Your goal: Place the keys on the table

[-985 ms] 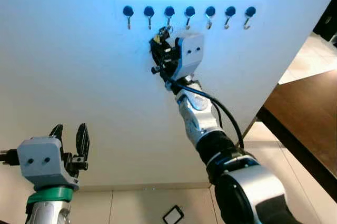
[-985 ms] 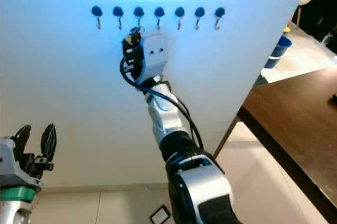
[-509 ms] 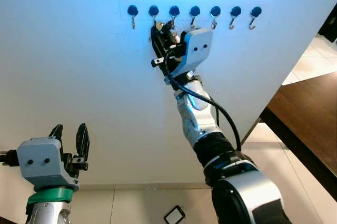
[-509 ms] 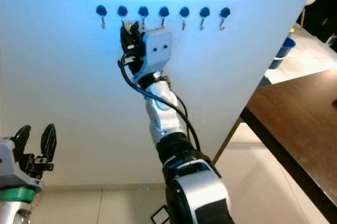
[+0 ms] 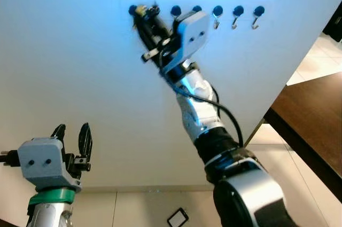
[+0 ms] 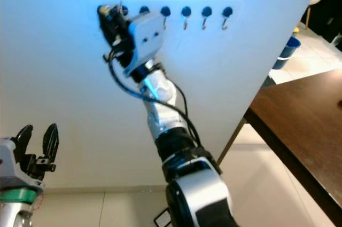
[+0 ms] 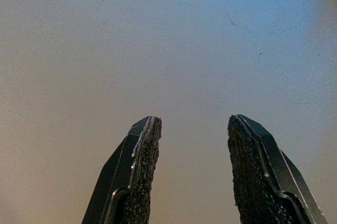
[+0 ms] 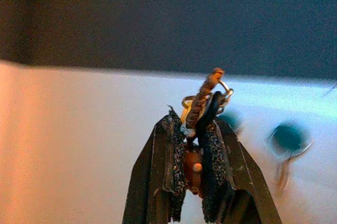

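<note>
Clenched between the black fingers of the right gripper (image 8: 192, 155) is a small bunch of keys (image 8: 202, 103) on a silver ring with a brown braided cord, raised against the white wall (image 5: 80, 67) at the left end of the row of dark-knobbed hooks (image 5: 238, 14). The left gripper (image 5: 72, 136), held low before that wall, is seen with its fingers parted and nothing between them.

Keys with a brown braided cord between rough, grainy black tool pads (image 8: 213, 150)
</note>
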Motion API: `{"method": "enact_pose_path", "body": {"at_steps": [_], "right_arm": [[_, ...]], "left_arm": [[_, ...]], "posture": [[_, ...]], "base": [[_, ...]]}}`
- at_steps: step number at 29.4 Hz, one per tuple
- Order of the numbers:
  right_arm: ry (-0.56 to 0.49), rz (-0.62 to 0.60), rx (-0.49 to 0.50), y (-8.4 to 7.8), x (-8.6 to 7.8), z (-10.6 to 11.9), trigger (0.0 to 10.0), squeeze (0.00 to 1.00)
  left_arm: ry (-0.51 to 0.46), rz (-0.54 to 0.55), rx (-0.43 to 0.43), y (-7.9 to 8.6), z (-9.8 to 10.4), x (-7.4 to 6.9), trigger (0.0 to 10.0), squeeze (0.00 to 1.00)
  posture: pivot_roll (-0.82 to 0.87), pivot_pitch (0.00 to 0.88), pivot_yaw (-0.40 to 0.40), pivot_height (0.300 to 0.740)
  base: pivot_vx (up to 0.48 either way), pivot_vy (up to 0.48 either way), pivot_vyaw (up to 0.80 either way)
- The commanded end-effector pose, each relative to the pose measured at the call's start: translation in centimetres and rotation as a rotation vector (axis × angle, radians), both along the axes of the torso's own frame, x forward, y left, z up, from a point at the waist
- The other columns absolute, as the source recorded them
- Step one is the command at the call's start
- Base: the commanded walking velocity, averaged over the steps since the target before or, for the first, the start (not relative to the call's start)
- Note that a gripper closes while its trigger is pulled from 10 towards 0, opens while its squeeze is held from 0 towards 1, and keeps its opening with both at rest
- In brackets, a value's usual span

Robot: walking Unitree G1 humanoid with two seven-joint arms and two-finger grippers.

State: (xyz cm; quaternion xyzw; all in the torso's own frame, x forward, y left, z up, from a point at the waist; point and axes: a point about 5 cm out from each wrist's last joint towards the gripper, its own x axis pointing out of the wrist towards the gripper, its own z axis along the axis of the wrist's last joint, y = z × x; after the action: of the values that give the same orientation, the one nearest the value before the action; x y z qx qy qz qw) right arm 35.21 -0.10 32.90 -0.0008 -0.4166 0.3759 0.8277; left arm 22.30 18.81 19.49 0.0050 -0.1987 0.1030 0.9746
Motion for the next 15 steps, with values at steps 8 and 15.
{"method": "enact_pose_path", "body": {"at_steps": [8, 15], "right_arm": [[0.011, 0.045, -0.046, 0.1, -1.4, -3.0, 0.0, 0.00], [0.081, 0.017, -0.056, -1.2, -1.7, -5.7, 0.0, 0.00]], "left_arm": [[0.000, 0.005, 0.012, 0.3, 0.0, -0.1, 10.0, 0.00], [0.001, -0.012, 0.012, 0.0, 0.0, -0.2, 10.0, 0.00]], "posture": [[-0.09, 0.117, 0.081, 0.740], [-0.10, 0.101, 0.090, 0.740]], "base": [[0.000, 0.000, 0.00], [0.000, 0.000, 0.00]]}}
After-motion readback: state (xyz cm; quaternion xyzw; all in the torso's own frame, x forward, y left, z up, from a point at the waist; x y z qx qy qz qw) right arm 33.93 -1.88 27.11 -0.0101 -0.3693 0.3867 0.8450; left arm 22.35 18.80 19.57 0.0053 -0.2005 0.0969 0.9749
